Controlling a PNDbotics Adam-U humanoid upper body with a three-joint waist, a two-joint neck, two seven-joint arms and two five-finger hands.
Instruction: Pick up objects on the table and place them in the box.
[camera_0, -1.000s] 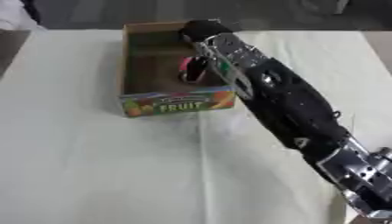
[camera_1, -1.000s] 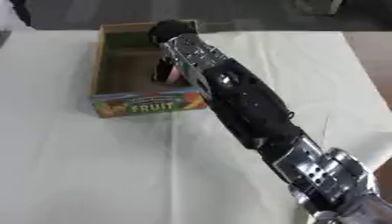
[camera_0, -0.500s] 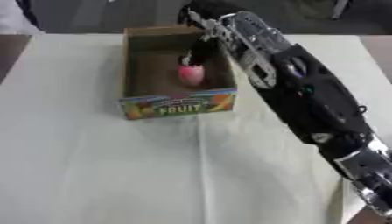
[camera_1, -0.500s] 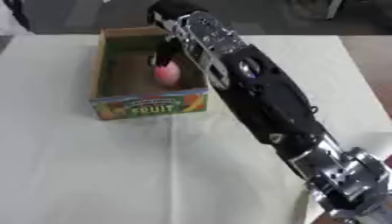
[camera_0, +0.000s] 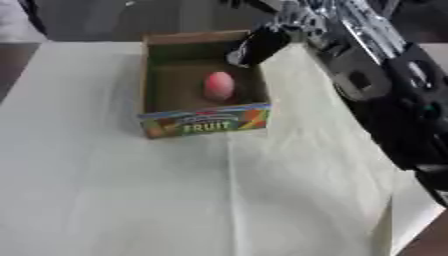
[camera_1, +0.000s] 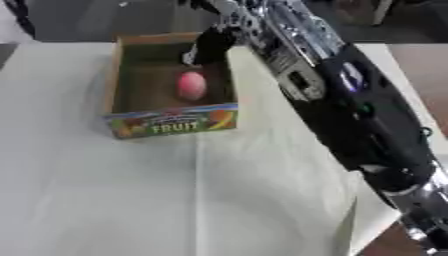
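A cardboard box (camera_0: 206, 123) with a bright "FRUIT" front stands on the table, left of centre and toward the far edge. Inside it lies a pink-red round fruit (camera_0: 219, 86), alone on the box floor. My right hand (camera_0: 255, 46) hangs above the box's far right corner, apart from the fruit, its dark fingers relaxed and pointing nearly sideways with nothing in them. My right arm (camera_1: 332, 95) runs from the lower right up across the view. My left hand shows in neither view.
A pale cloth (camera_0: 175, 200) covers the table in front of and beside the box. The table's right edge (camera_0: 418, 220) shows at the lower right. Dark floor lies beyond the far edge.
My right hand was down in the box on the fruit; it has let go and risen to the box's far right corner. The fruit stays in the box.
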